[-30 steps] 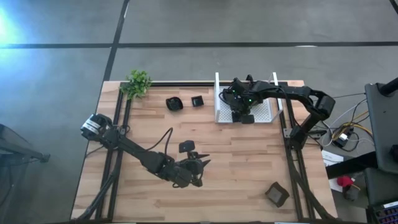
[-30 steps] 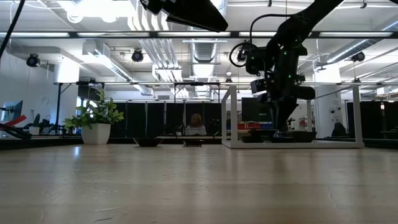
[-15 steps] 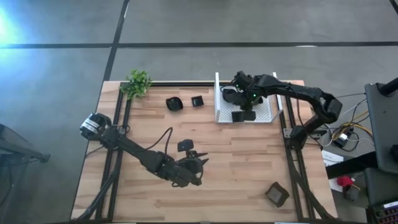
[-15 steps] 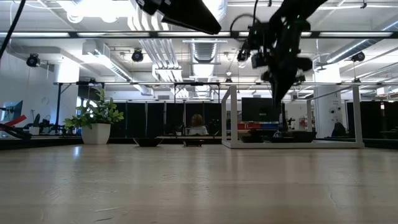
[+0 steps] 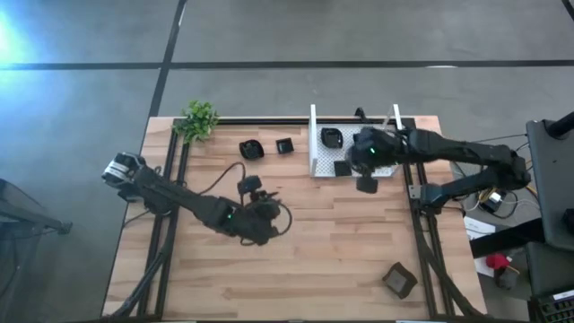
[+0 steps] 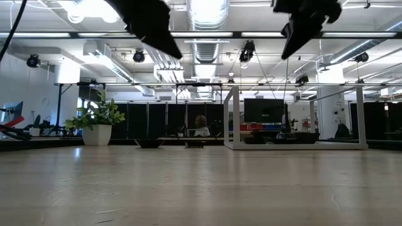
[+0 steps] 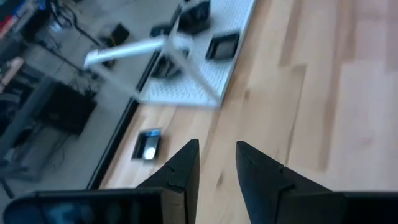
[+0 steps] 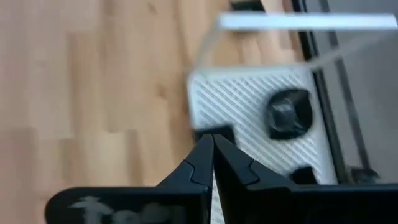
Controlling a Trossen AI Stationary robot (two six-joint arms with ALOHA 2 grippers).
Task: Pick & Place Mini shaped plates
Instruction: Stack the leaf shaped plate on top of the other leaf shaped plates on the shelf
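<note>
1. Looking down from above, I start at the left, where a little green plant sits at the far left corner of the wooden table.
2. My left gripper hangs over the middle of the table. Its two fingers stand a little apart with nothing between them.
3. Just beside that gripper, on its far side, I see a small dark thing, but I cannot tell what it is.
4. Next come two mini shaped plates on the bare wood near the far edge: a rounded plate and a square plate. They sit near each other, between the plant and the tray.
5. The white tray stands to the right of them. Its tall white wall stands between those two plates and the tray floor.
6. Inside the tray I see a rounded tray plate toward the far side and a square tray plate nearer to me.
7. My right gripper hangs over the near edge of the tray. Its fingers are pressed tight together and hold nothing.
8. Far to the right, near the front corner, a dark square plate lies alone, well apart from everything else.
</note>
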